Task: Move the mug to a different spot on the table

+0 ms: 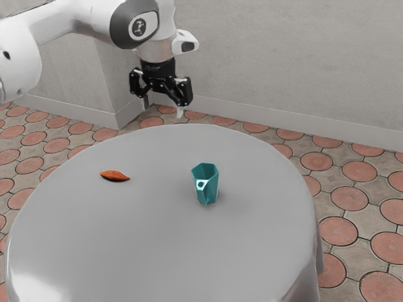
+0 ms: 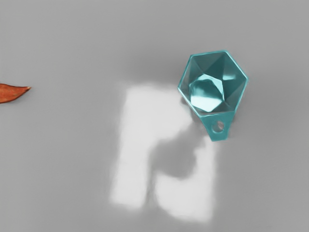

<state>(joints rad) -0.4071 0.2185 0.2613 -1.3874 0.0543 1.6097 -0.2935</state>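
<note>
Here the gripper (image 1: pixel 163 107) is held high, jaws spread and empty. The mug (image 1: pixel 205 184) stands upright near the middle of the table (image 1: pixel 157 245). The rim should be straddled squarely and the handle avoided.

1 mug (image 1: pixel 205 184), 1 orange leaf-shaped obj (image 1: pixel 114 176), 1 table (image 1: pixel 157 245)

No readable text (arm's emblem (image 1: pixel 138 26) perhaps a logo).

Arm (image 1: pixel 165 19): glossy white rounded links. Dark grey round joint cap (image 1: pixel 136 26) with small white emblem. Black jaws, pale tips.
</note>
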